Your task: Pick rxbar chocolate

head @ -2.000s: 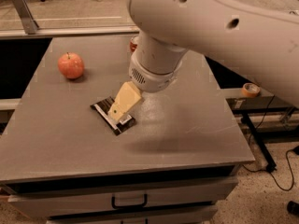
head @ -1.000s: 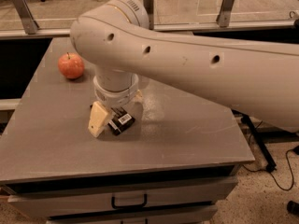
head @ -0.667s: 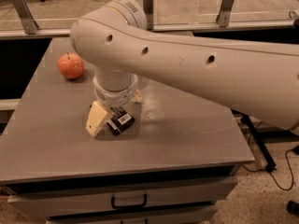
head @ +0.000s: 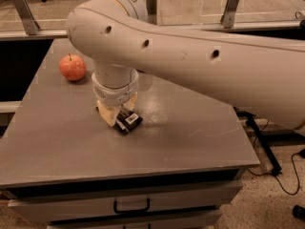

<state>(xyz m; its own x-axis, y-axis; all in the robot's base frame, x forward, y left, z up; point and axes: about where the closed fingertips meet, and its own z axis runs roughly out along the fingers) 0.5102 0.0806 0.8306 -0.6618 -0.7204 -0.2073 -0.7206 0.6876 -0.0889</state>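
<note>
The gripper (head: 116, 114) sits low over the rxbar chocolate (head: 129, 122); whether its jaws grip it cannot be told. The flat wrapper may slip free when lifted.

Red apple (head: 72, 67) — apparently stemmed — on grey table (head: 190, 137).

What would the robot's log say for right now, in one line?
hand: down at the rxbar chocolate | rxbar chocolate: flat on table, one end showing | apple: back left, apart | lift: not yet
</note>
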